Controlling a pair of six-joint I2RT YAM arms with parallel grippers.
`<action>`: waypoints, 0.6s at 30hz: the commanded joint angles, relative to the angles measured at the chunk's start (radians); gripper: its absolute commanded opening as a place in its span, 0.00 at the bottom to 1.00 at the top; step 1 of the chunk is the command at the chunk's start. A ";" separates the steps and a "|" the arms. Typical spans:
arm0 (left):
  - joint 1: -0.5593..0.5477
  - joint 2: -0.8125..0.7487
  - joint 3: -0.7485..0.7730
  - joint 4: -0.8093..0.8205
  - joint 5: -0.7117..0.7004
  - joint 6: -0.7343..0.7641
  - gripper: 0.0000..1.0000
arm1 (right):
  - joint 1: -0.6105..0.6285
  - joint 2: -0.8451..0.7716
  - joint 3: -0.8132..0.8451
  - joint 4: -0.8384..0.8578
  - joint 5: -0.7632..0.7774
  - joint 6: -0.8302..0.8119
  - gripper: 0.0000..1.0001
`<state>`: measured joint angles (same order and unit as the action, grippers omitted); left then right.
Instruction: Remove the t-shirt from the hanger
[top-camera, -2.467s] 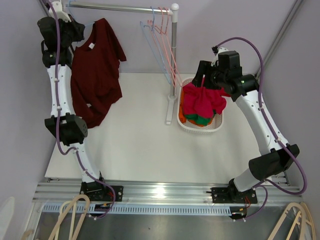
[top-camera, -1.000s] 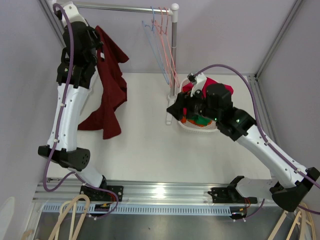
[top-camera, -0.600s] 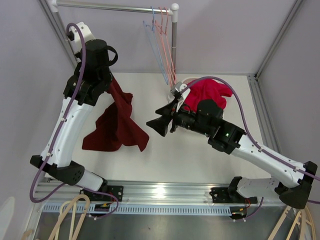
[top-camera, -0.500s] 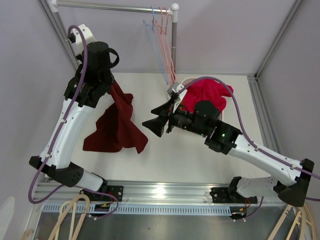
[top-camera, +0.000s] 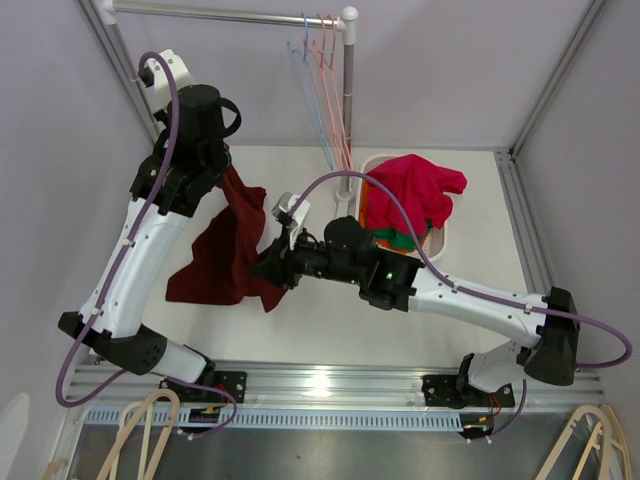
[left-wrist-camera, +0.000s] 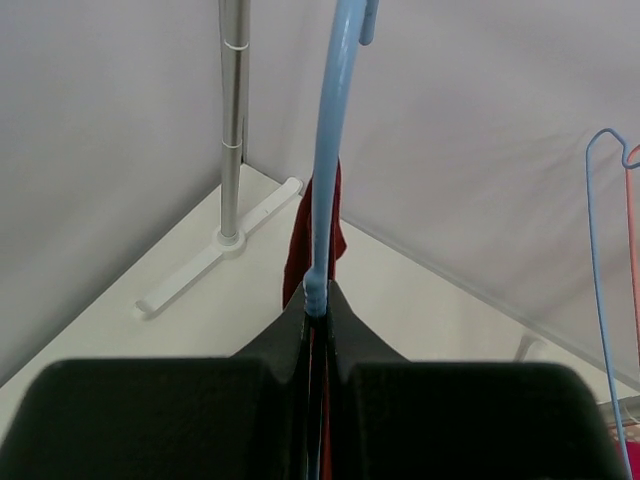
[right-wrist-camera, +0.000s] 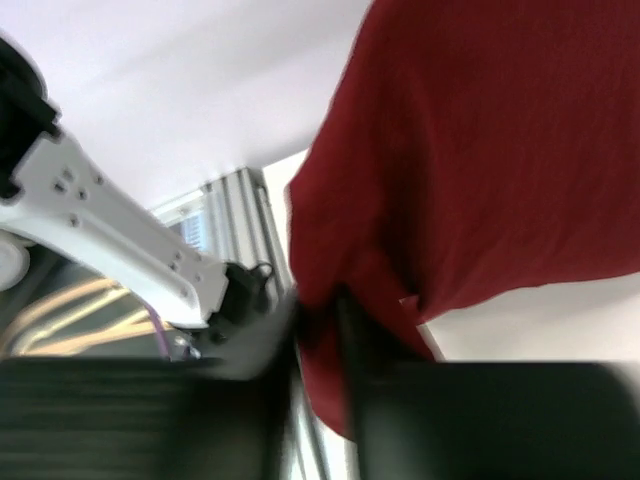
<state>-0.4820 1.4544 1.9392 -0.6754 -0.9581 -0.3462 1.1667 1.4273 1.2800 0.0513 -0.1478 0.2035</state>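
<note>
The dark red t-shirt (top-camera: 225, 265) hangs from a light blue hanger (left-wrist-camera: 330, 150) and its lower part hangs in the air above the table at the left. My left gripper (top-camera: 222, 168) is shut on the hanger's neck, and in the left wrist view the blue wire runs up from between the closed jaws (left-wrist-camera: 320, 300) with a strip of t-shirt (left-wrist-camera: 297, 245) behind it. My right gripper (top-camera: 268, 272) reaches across from the right to the t-shirt's lower right edge. In the blurred right wrist view its jaws (right-wrist-camera: 320, 310) are closed with red t-shirt fabric (right-wrist-camera: 480, 150) pinched between them.
A white basket (top-camera: 372, 160) at the back right holds a bright red garment (top-camera: 410, 190) over green and orange clothes. Beside it, the rack's upright post (top-camera: 348, 100) carries a rail with several empty hangers (top-camera: 325, 70). The rack's left post (left-wrist-camera: 233, 120) stands on its foot (left-wrist-camera: 215, 260).
The right arm swung left from the basket to the t-shirt's lower edge and its jaws closed on the fabric. The left arm brought the hanger and t-shirt down off the rail.
</note>
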 joint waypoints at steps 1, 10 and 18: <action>-0.012 -0.037 -0.008 0.059 -0.008 0.006 0.01 | 0.004 0.038 0.080 0.055 0.027 0.004 0.14; -0.012 0.003 -0.042 0.088 0.001 -0.005 0.01 | 0.042 -0.042 0.045 -0.047 0.082 0.002 0.00; 0.020 0.081 -0.003 0.106 0.024 0.012 0.01 | 0.194 -0.295 -0.099 -0.244 0.206 0.023 0.00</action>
<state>-0.4774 1.5154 1.8938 -0.6315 -0.9501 -0.3393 1.3186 1.2411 1.2076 -0.1181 0.0051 0.2089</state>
